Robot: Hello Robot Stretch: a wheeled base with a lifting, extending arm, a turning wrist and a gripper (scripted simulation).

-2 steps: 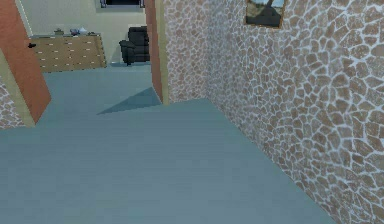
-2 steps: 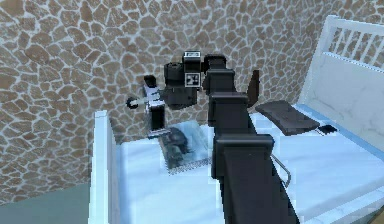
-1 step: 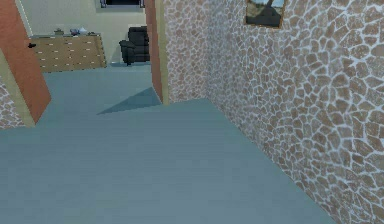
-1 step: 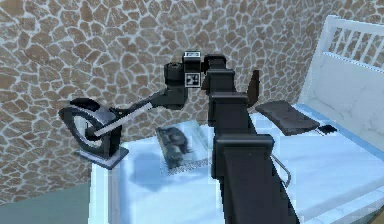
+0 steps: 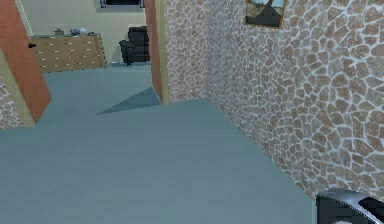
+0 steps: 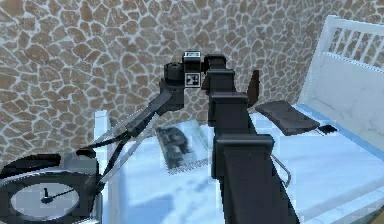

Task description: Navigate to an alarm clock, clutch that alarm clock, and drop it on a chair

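Clock: the alarm clock sat in the lower left corner of the arm side view. It had a round pale face in a dark casing, and its base was cut off by the bottom edge.
Arm: the arm ran as a dark bar from bottom centre up to mid-frame.
Gripper: the gripper slanted down-left from its dark body, and its fingers ended by the clock's upper rim.
Grip state: could not be told. Whether the clock was held or stood on the bed could not be told either, as its underside was out of frame.
Bed: it was pale, with a magazine lying flat at centre and a dark flat thing at right.
Chair: a dark armchair stood at upper left-centre of the forward view, beyond a doorway and across teal floor.
Done (judged): the drive to the clock was complete, since arm and fingers were at it.
Left (judged): a secure grasp was unconfirmed. After that came the lift, the drive through the doorway to the armchair, and the drop — most of the task remained.
Risk (judged): the stone wall ran close along the right of the corridor.
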